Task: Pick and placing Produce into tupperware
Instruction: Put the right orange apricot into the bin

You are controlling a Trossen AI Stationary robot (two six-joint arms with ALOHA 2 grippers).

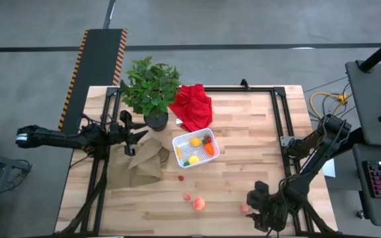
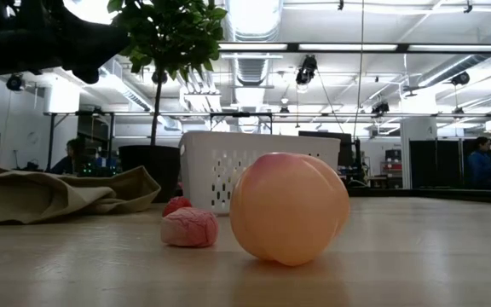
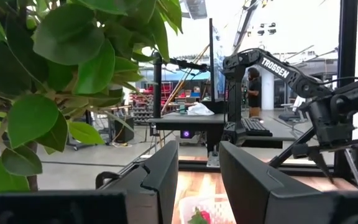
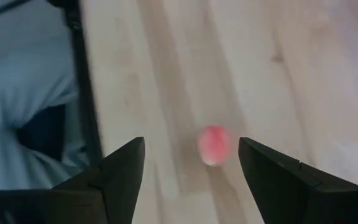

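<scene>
Hovering with its fingers spread wide over the small pink-red toy berry (image 4: 214,145) near the table's front edge, the right gripper (image 4: 191,163) should centre, descend squarely, then carry it to the white square plastic tupperware (image 1: 179,141).

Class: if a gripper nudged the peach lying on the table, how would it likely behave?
The peach is rounded and rests on a small patch of the wooden table, so it would probably roll. Its smooth, slightly glossy skin may slip between fingers. It looks like a toy, likely light.
</scene>
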